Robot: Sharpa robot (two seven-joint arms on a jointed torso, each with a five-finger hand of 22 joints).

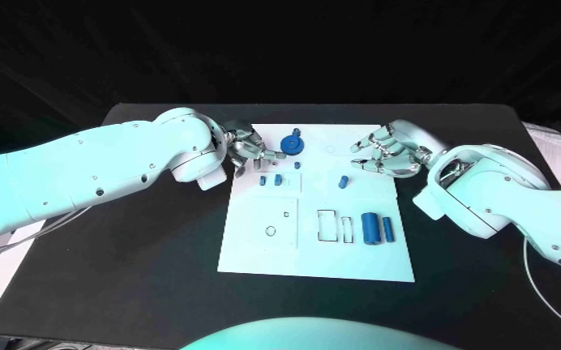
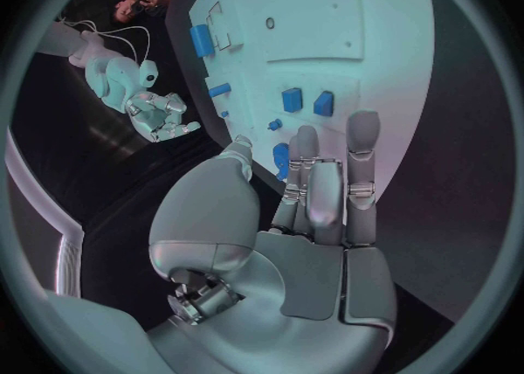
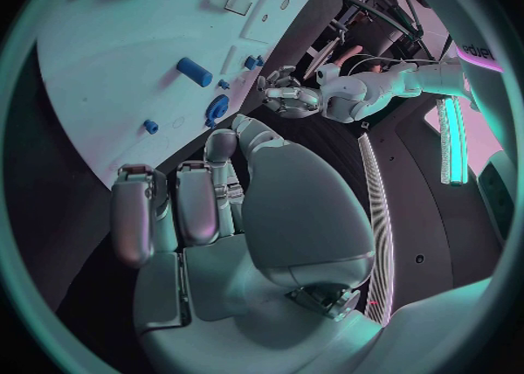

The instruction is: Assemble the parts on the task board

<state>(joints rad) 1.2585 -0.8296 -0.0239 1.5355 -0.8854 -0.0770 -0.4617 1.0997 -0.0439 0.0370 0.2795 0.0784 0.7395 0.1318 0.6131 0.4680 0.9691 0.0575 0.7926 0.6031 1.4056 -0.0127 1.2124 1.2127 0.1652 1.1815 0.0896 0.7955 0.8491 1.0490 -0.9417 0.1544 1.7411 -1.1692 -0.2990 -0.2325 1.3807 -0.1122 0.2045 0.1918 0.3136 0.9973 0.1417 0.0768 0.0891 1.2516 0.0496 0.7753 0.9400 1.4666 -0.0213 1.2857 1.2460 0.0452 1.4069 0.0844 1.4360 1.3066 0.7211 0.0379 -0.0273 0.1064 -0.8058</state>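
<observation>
From my seat I see the task board (image 1: 263, 257) lying white in the middle of the black table (image 1: 140, 285), both arms reaching in over its far end.

Left hand (image 1: 248, 149) sits at the board's far left corner, fingers curled inward. In the left wrist view its fingers (image 2: 324, 199) lie close together above the board, and a blue part peeks between them; I cannot tell whether it is held or just beneath them.

Right hand (image 1: 386, 154) hovers at the far right corner, fingers loosely bent and apart. The right wrist view shows its fingers (image 3: 196, 208) off the board's surface with nothing in them.

Parts on the board:
- round blue part (image 1: 293, 142) with a small knob, at the far edge just beside the left hand's fingertips.
- two small blue blocks (image 1: 271, 179) side by side, nearer me than the round one.
- short blue peg (image 1: 343, 181) lying tilted, toward the right hand's side.
- two blue cylinders (image 1: 378, 228) lying parallel by the board's right edge, near the outlined rectangular slots (image 1: 335, 226).
- small round hole (image 1: 271, 230) in the left half of the board.
</observation>
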